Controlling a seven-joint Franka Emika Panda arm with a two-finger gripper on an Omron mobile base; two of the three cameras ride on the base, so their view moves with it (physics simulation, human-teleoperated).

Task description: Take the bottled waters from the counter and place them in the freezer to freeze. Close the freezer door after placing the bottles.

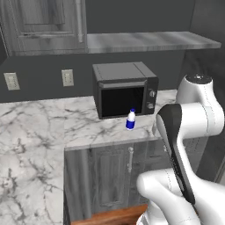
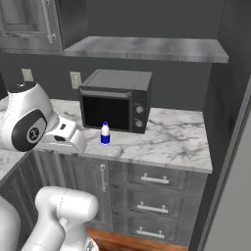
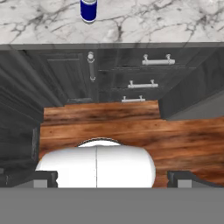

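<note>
Basically nothing is done yet, judging from how things lie. Left base view: one bottled water (image 1: 130, 119), the short one with blue cap and blue label band, stands upright on the marble tabletop (image 1: 39, 127), just in front of the black microwave (image 1: 124, 89) near its right half, close to the front edge. The white arm rises at lower right, well apart from the bottle, not touching it. Grey wall shelf (image 1: 149, 41) above, two wall outlets (image 1: 67, 77) to the left.

Right base view: same bottle (image 2: 105, 133) upright on the tabletop (image 2: 171, 139), in front of the microwave (image 2: 116, 100) door, untouched. Dark drawer fronts (image 2: 154, 180) with pale handles below. A light-grey panel runs down the far right edge; can't tell if that's the freezer. Second, taller bottle I can't place from these views.

Hand view: camera looks down past the tabletop edge (image 3: 144, 19) to the wood floor (image 3: 131, 127); the bottle (image 3: 89, 10) sits at the top, partly cut off. End effector (image 3: 112, 178) has its two dark fingertips (image 3: 37, 178) far apart at the bottom corners, so spread wide, holding nothing, and well away from the bottle.

Left to do, as I judge it: reach and grasp this bottle, carry it to the freezer, do the other bottle, then close the freezer door. Whole task is ahead.
</note>
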